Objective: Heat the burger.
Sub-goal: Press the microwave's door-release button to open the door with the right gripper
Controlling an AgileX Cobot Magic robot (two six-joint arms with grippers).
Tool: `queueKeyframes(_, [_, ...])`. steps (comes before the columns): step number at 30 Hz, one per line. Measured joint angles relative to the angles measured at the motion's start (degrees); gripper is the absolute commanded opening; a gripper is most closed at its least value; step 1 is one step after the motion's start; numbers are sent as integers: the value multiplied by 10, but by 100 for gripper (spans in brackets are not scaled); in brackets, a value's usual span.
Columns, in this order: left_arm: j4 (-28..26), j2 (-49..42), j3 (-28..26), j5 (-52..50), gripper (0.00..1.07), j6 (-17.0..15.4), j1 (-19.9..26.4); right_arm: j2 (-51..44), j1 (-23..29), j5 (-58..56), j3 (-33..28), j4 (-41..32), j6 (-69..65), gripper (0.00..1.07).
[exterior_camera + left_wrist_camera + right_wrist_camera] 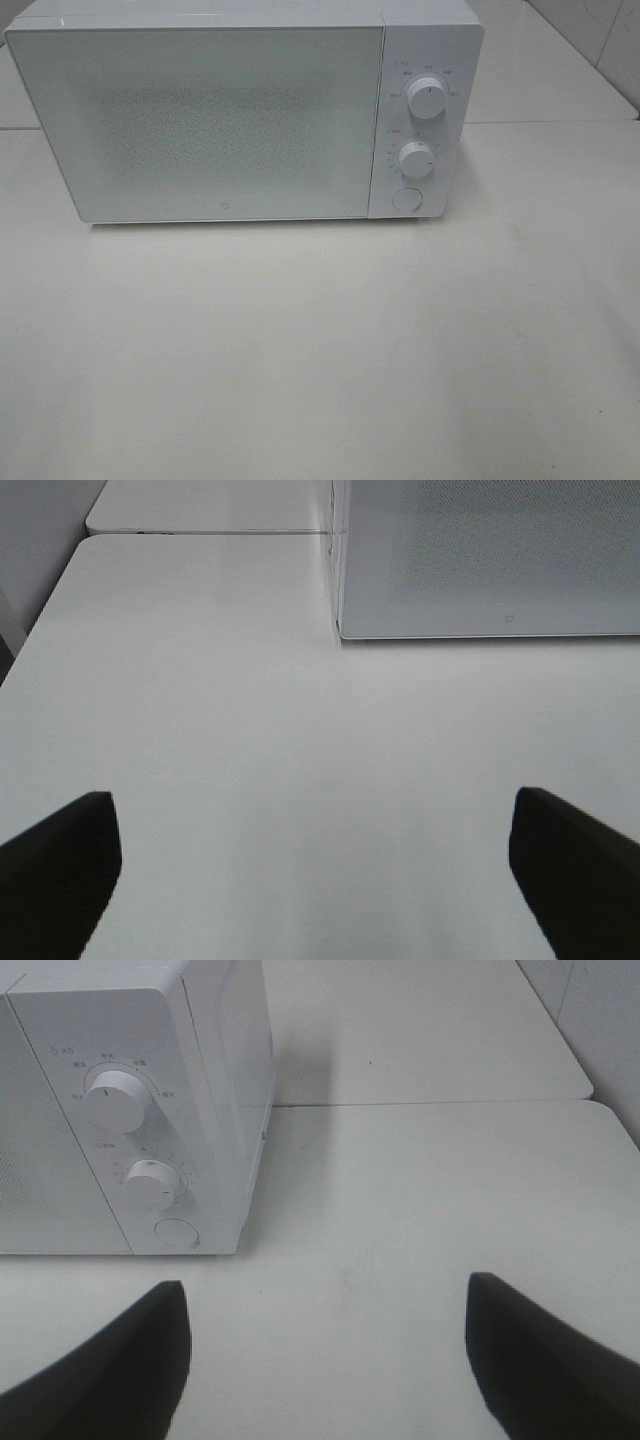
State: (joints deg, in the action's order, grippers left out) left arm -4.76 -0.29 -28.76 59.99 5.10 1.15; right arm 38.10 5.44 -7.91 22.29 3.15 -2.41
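Door of the microwave (210,120) is shut and the burger is in no view: inside or off-frame, can't tell, so this is either pre-load or heating. Left gripper (310,825) and right gripper (325,1295) hang over the worktop (320,350), jaws spread, holding nothing; next move likely means pressing the round button (406,199) to open up. Markings around the upper knob (427,100) and lower knob (415,160), and the door logo (222,211), are too small to read.

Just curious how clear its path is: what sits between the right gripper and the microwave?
Nothing: only bare white table lies between the open right gripper and the microwave, as the right wrist view shows.
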Motion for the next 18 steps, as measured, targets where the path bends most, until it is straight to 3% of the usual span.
queueKeyframes(12, [0, 0, 0, 0, 103, 0, 0, 109, 0, 288, -65, -10, 24, 76])
queueKeyframes(18, [0, 0, 0, 0, 103, 0, 0, 190, 0, 434, -96, -74, 84, 76])
